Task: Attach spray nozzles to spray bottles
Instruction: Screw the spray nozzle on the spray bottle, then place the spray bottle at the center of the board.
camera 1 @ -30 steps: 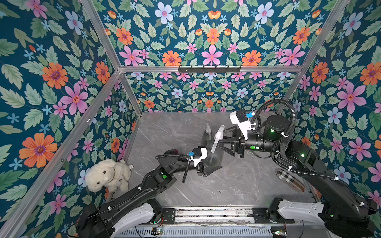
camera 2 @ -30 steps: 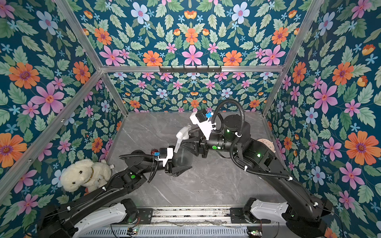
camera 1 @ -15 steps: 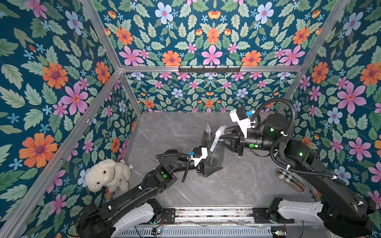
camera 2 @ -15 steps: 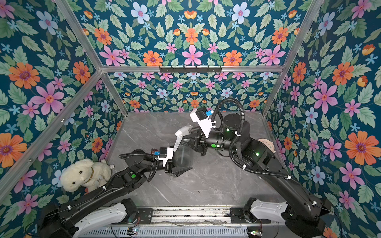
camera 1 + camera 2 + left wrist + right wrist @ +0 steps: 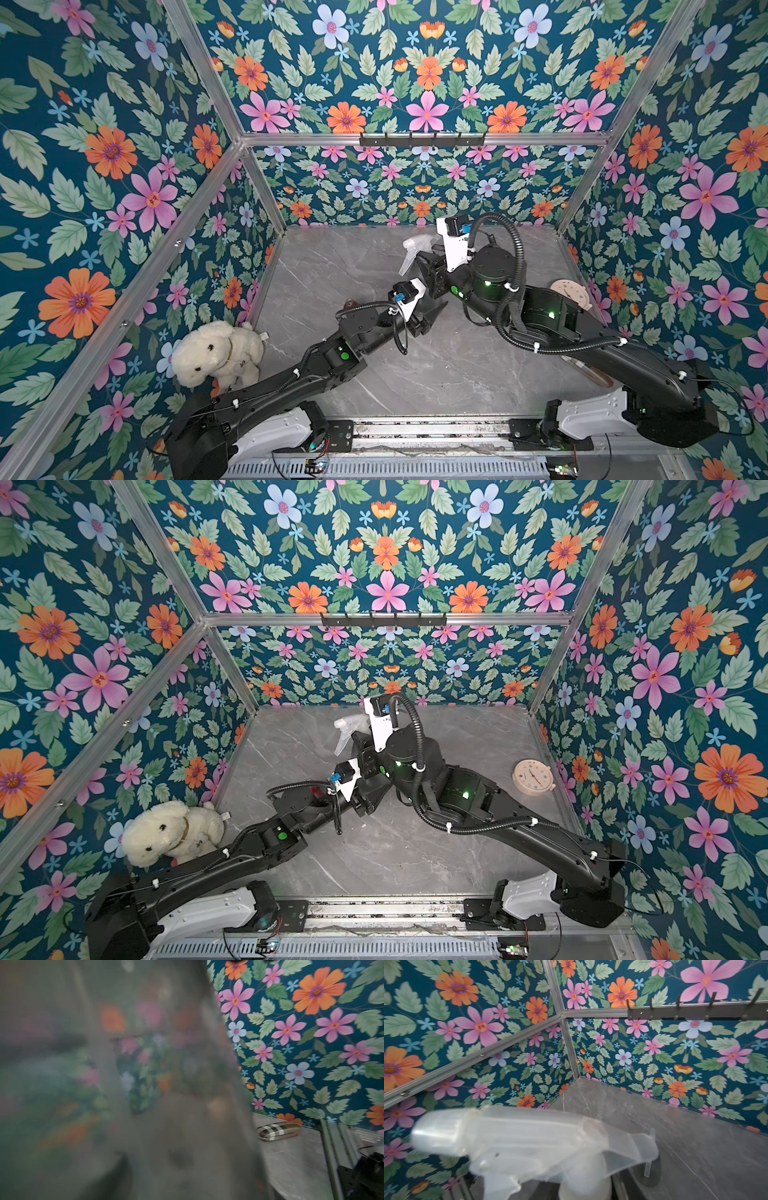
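- Your grey marble surface point(image 5: 436, 374) fills the lower middle of both top views.
- A cream plush dog point(image 5: 216, 357) sits at lower left, against the floral wall point(image 5: 104, 208).
- The spray bottle point(image 5: 166, 1105) (smoky grey, badly blurred) fills the left of the left wrist view, tilted. Your left tool point(image 5: 434, 318), mid-frame, holds it with jaws part-way apart. In the top views you can make out only its nozzle.
- The whitish spray nozzle point(image 5: 415, 249) juts from your right tool point(image 5: 430, 268) just above centre, spout toward frame left. That tool grips it.
- A round clock point(image 5: 533, 777) lies at the surface's right edge.
- A plaid case point(image 5: 278, 1130) lies by the wall.
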